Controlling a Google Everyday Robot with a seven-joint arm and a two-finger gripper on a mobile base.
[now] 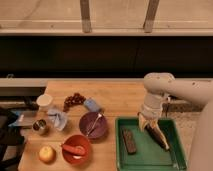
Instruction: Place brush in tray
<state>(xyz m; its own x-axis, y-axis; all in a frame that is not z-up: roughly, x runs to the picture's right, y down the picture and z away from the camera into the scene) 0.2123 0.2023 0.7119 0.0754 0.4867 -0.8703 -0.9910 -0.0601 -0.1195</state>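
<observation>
Here, gripper (pixel 149 125) low over the green tray (pixel 172 159), finger spread not discernible. Brush (pixel 159 136) slanting down just below it, inside the rim, right of the dark block (pixel 129 141). Placement seemingly near complete; release and withdrawal apparently left.

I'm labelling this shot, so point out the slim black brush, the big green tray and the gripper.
slim black brush (pixel 160 137): camera view, mid-handle.
large green rectangular plastic tray (pixel 120 150): camera view, left rim.
gripper (pixel 146 125): camera view, between fingertips, over the tray.
</observation>
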